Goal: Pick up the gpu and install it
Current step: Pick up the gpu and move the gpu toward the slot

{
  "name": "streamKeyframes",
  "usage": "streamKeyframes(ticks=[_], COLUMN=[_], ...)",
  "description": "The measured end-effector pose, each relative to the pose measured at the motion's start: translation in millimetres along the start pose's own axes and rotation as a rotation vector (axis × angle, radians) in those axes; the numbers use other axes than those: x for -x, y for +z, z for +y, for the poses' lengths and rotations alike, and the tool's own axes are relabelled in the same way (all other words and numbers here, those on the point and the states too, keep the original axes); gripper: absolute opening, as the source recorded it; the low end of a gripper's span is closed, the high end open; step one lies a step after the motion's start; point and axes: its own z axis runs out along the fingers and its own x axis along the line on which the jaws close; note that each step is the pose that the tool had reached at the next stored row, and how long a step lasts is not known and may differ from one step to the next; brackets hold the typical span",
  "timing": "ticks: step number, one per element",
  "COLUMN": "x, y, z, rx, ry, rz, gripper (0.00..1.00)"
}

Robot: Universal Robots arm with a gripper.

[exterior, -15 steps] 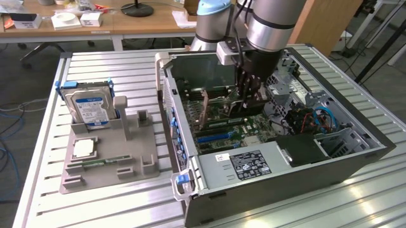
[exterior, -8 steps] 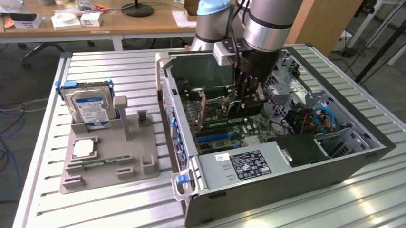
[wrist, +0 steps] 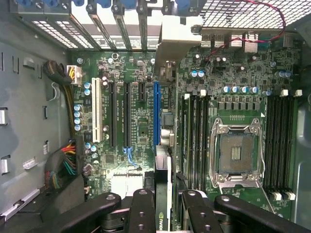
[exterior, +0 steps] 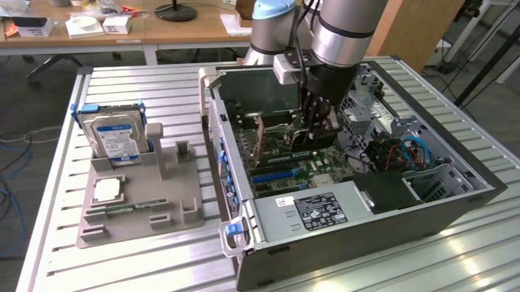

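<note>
Gripper (wrist: 167,211) is down inside the open computer case (exterior: 369,204), its dark fingers (wrist: 143,208) clamped on the gpu (wrist: 163,167). You see the card edge-on in the wrist view, pinched between both fingers.

In that view the gpu runs in line with the blue slot (wrist: 156,109) on the motherboard (wrist: 138,136). Whether the card's edge is seated in the slot or only over it, you cannot tell. The metal piece at the card's far end (wrist: 177,46) sits by the row of rear slot covers (wrist: 116,19).

In the exterior view the gripper (exterior: 317,121) hangs straight down from the silver arm (exterior: 341,33), with the gpu (exterior: 301,139) upright beneath it, over the middle of the board.

The open CPU socket (wrist: 238,155) lies beside the card, with black memory slots (wrist: 194,141) between the two.

Outside the case, towards the exterior view's left, a grey fixture tray (exterior: 182,188) rests on the slatted metal table (exterior: 122,267). A hard drive (exterior: 116,139) with a blue label stands upright in the tray.
</note>
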Motion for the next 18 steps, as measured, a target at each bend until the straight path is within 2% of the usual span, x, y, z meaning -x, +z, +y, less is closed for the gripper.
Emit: streamKeyframes(ticks=[5,9,14,18], x=[0.0,0.0,0.0,-0.1], y=[0.0,0.0,0.0,0.0], z=[0.0,-0.1,0.0,4.3], rx=[0.0006,0.0058,0.0058,0.0056], ry=[0.0,0.0,0.0,0.0], rz=[0.0,0.0001,0.0,0.0001], gripper=[0.26,0.26,0.26,0.26])
